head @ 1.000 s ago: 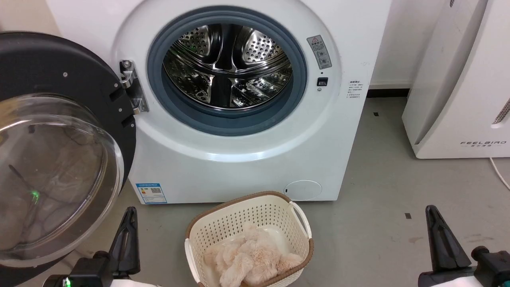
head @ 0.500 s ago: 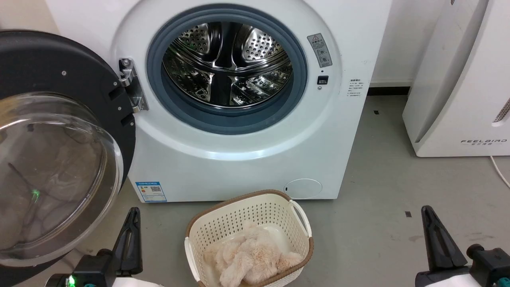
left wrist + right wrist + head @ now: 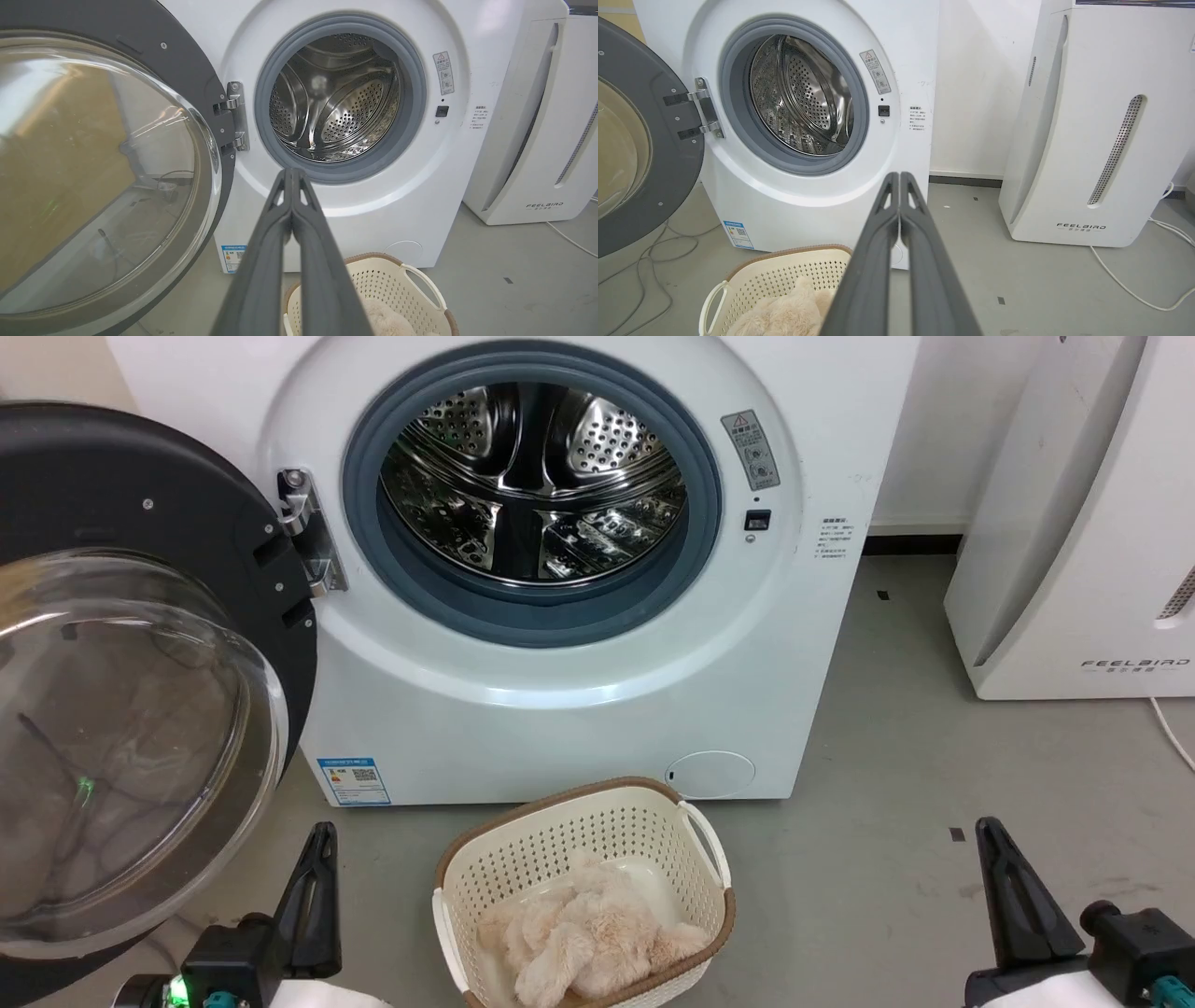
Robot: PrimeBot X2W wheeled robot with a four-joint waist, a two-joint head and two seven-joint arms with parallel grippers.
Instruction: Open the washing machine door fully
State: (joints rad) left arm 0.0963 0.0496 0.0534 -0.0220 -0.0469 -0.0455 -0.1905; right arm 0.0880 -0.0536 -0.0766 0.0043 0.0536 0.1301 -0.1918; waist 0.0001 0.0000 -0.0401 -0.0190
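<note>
Washer (image 3: 579,719) faces both fingertip pairs, drum (image 3: 532,485) exposed. Door (image 3: 140,691) hangs wide open, up-left of left gripper (image 3: 322,835). Basket (image 3: 560,800) sits between grippers, holds fluffy beige cloth (image 3: 588,938). Left gripper and right gripper (image 3: 988,831) low, pointing up, fingers pressed together, holding nothing.

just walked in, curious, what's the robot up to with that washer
The washer has its door swung wide open to the left, the drum exposed. Neither hand touches it: the left hand and right hand are shut and empty, low in front. A basket holding something fluffy sits on the floor before the washer.
</note>
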